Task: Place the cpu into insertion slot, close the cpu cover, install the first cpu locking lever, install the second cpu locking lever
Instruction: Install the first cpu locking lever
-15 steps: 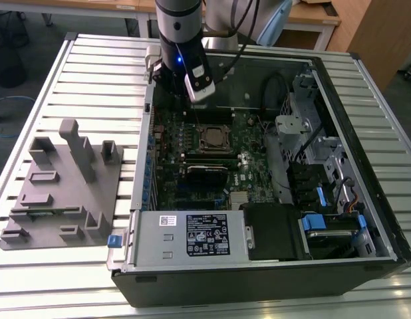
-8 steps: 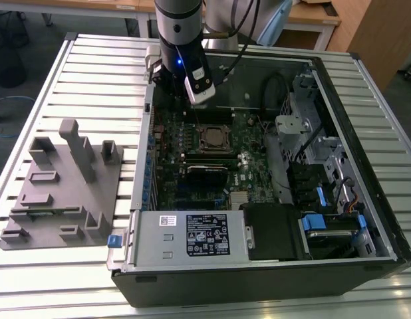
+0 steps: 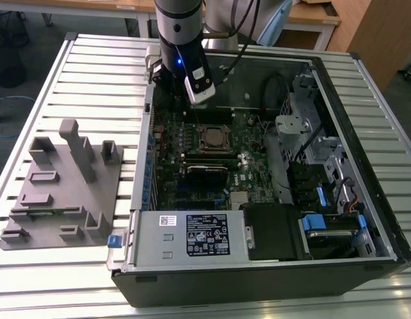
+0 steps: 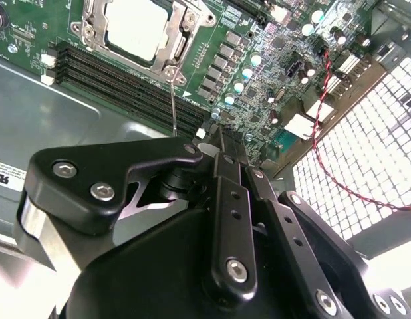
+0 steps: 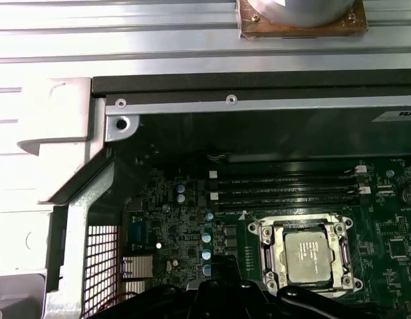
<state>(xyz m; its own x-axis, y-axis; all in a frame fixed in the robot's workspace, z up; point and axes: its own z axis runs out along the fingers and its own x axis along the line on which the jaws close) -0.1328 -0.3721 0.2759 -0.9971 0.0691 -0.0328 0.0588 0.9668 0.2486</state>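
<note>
We see the cpu (image 4: 136,26) lying flat in the insertion slot (image 3: 200,141), its silver-grey top showing through the window of the cpu cover (image 5: 277,256), which lies down over it with its frame flat around the chip. The relation that matters here is between the gripper (image 4: 225,136) and a thin metal rod (image 4: 173,109) that rises from the corner of the socket nearest the fingers. We take this rod to be one of the locking levers, standing up and not latched. Its long axis runs away from the board toward the gripper, and in the second wrist view its free end sits just beside the fingertips, off to one side and not between them. The socket itself lies beyond the fingertips, across the long black memory slots (image 4: 126,86) that run between the two. In the exterior view the arm hangs over the board's far edge, near the case wall (image 3: 149,106) on the exterior view's left. The jaws look pressed together with no gap that we can make out, and nothing is caught between them; whether a finger touches the rod we cannot tell
</note>
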